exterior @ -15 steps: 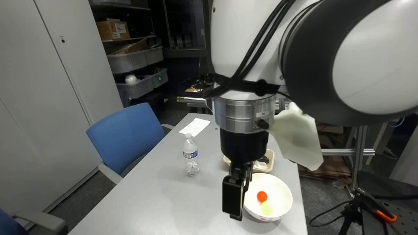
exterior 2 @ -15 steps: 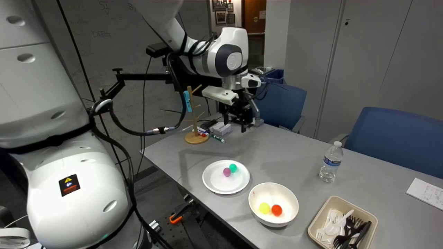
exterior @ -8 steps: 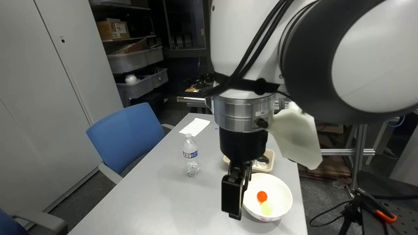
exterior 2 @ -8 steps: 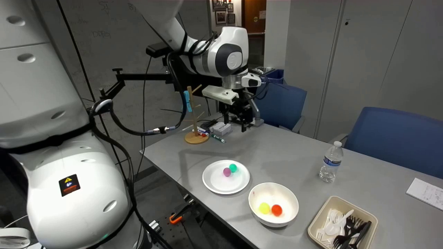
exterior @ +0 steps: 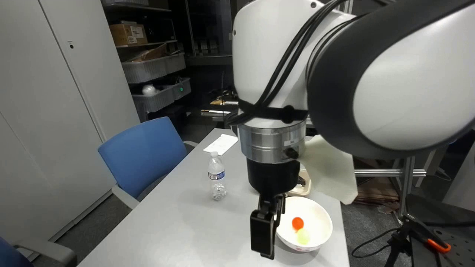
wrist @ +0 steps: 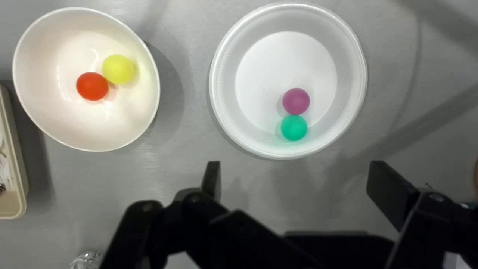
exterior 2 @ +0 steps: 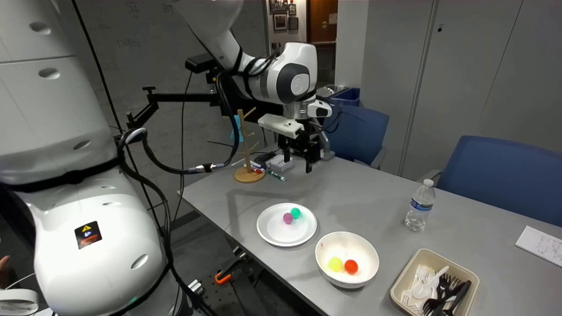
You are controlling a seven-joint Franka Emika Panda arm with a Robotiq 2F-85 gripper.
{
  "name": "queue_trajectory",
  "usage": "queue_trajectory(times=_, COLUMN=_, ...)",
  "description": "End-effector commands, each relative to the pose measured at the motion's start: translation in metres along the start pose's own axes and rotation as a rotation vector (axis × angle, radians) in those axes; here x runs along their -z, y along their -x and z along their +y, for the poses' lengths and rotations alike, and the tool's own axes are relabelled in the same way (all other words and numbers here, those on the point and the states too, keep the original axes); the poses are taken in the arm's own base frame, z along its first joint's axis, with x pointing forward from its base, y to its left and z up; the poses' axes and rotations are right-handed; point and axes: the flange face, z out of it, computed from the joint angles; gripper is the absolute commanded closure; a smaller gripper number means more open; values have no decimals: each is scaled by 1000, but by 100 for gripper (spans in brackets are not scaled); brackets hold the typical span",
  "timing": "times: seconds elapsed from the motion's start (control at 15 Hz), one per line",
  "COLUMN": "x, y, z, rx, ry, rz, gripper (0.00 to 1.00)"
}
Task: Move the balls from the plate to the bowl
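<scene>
The pincer (wrist: 295, 175) is released, its dark, block-ended fingers (wrist: 388, 190) spread wide with nothing between them, and it hangs over the smooth grey bench (wrist: 179, 175). Just ahead of it in the wrist view, the green ball (wrist: 294, 127) and the purple ball (wrist: 296, 101) sit side by side on the plate (wrist: 285, 52), touching or very nearly. That closeness is the likeliest trouble: fingers coming down around one could shove its neighbour, and an off-centre squeeze could make a smooth sphere squirt away. The green one appears to lie where the flat floor turns up into the sloping wall, so a fingertip there might catch the finely ribbed rim and tip the plate, which looks to be light foam or thin plastic. Next comes the bowl (wrist: 41, 74), apart from the plate, with the orange ball (wrist: 92, 86) and the yellow ball (wrist: 118, 69) inside; its glossy, deep curve should keep them in, though a ball let go from too high could strike them and hop out. Farther off, the bottle (exterior 2: 420, 206), clear plastic with a white cap, stands upright and would probably topple if brushed in a wide swing. The tray (wrist: 9, 204), beige, rectangular and round-cornered, holds black and white plastic cutlery (exterior 2: 442, 288), and past the bench is a chair (exterior 2: 505, 180) with a blue back.
</scene>
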Motion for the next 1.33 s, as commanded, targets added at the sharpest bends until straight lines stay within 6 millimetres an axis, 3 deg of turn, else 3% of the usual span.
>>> queue_trajectory(times=0.0, x=-18, y=-21, z=-11, rx=24, ry=-16, rz=-7, gripper=0)
queue_trajectory(times=0.67, x=-76, y=-60, z=-43, rx=45, ry=-48, rz=-67, gripper=0)
queue_trajectory(times=0.87, x=-96, y=-66, z=-58, rx=21, ry=-48, rz=-47, gripper=0)
queue_trajectory(times=1.27, x=-129, y=-64, z=-65, rx=-37, ry=-18, rz=-39, gripper=0)
